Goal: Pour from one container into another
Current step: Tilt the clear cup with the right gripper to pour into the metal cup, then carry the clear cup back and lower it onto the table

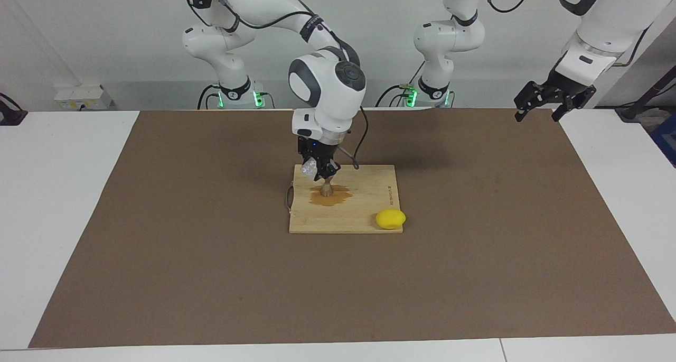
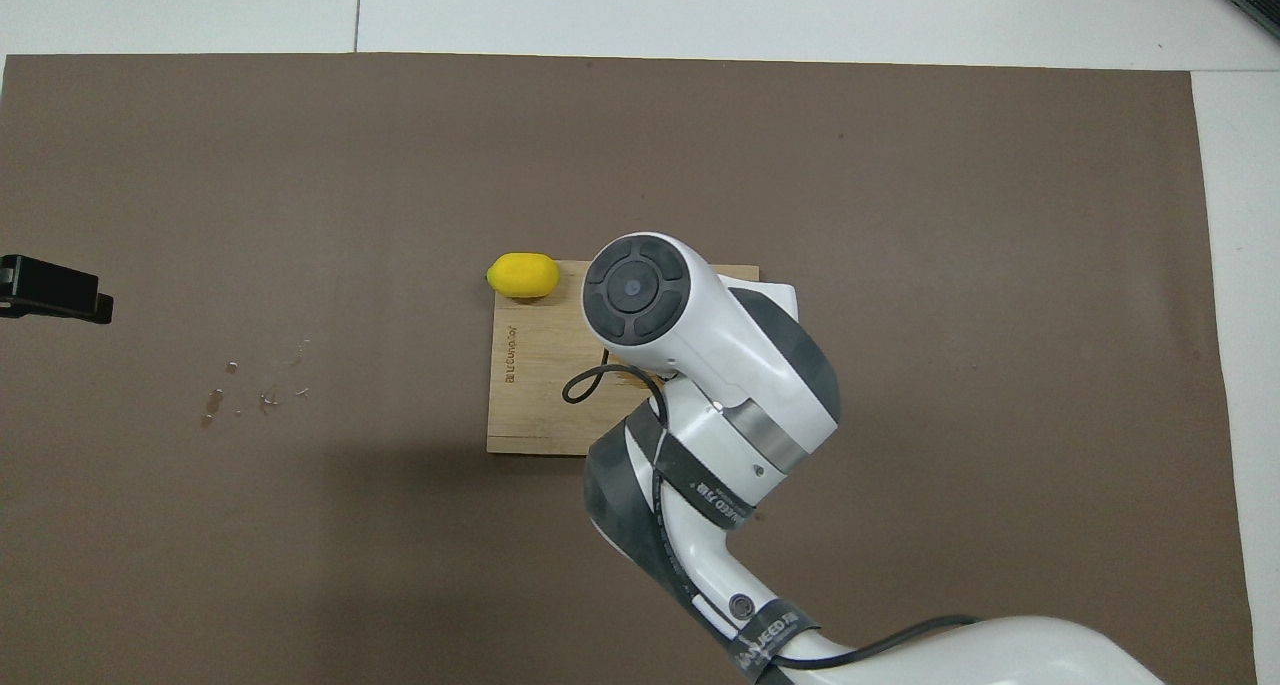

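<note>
White table (image 1: 63, 193) carries brown mat (image 1: 475, 246); wooden board (image 1: 364, 224) lies mid-mat; droplets (image 2: 262, 395) toward left arm's end.
</note>
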